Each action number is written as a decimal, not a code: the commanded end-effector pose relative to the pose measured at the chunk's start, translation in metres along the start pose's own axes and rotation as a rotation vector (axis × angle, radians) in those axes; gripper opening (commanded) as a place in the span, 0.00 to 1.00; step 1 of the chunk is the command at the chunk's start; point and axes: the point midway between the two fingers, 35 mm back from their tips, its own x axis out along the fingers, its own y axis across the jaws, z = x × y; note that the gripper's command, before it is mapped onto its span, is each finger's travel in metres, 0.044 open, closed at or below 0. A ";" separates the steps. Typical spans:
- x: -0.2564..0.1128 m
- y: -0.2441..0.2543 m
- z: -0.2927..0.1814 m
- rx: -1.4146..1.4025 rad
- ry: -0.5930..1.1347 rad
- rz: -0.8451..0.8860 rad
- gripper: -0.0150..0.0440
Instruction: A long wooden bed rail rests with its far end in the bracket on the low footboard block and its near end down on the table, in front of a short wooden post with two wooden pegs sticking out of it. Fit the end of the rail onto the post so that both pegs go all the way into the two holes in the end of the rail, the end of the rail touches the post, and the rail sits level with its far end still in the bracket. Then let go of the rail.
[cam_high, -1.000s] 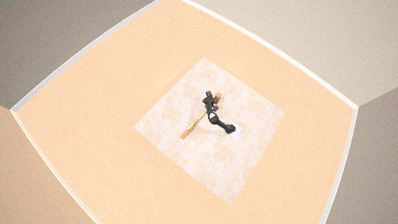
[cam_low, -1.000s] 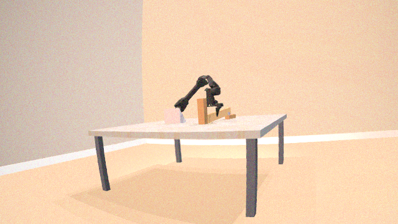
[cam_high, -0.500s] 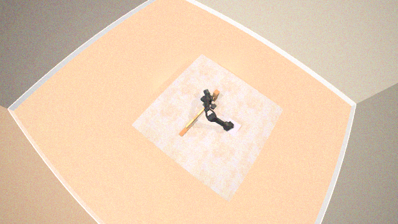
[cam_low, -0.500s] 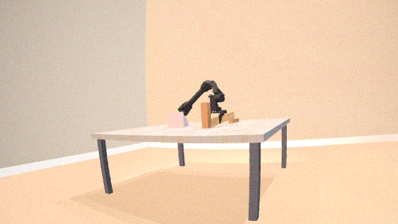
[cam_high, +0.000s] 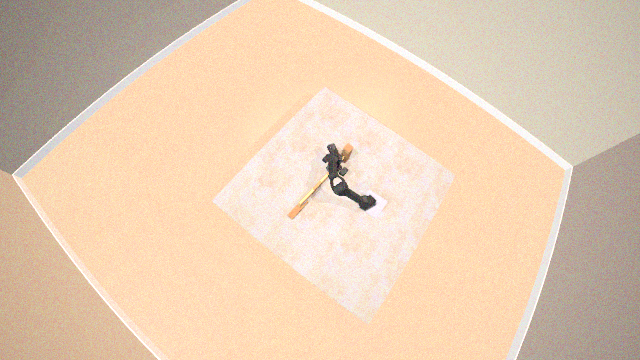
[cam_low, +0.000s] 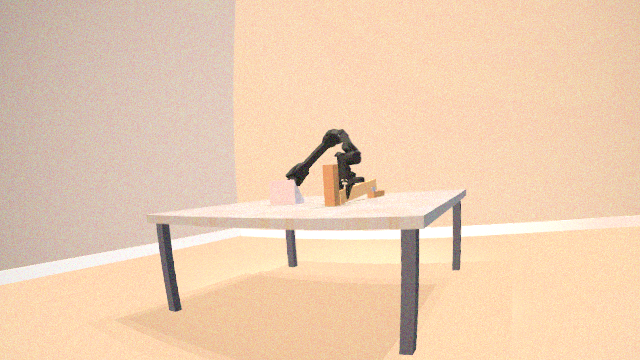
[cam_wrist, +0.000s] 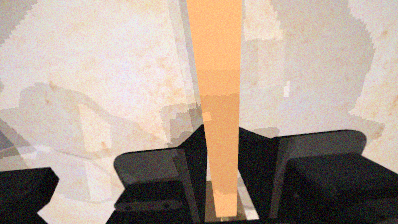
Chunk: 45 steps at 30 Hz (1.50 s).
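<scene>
Rail (cam_high: 313, 190) (cam_low: 362, 190) (cam_wrist: 218, 65): pale orange. Post (cam_low: 330, 185): deeper orange-brown. Gripper (cam_low: 350, 186) (cam_wrist: 214, 126): black. Tabletop (cam_high: 280, 180) (cam_low: 300, 215) (cam_wrist: 110, 65): whitish, mottled peach, perhaps marbled; grain blurred. Table legs (cam_low: 409, 290): dark slate.

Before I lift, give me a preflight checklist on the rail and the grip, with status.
1. Bed rail between the fingers of the gripper: ok.
2. Both fingers firmly on the rail: cannot tell, contact is unclear.
3. Far end at the footboard block: ok; exact seating in the bracket: cannot tell.
4. Rail level: not ok, it slopes down toward the wooden post.
5. Holes lined up with the pegs: cannot tell, too small or hidden.
</scene>
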 end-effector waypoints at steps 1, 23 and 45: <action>0.001 0.001 0.001 0.004 -0.004 0.003 0.31; -0.004 0.000 0.000 0.004 -0.003 0.003 0.25; -0.016 -0.002 0.000 0.004 -0.003 0.003 0.25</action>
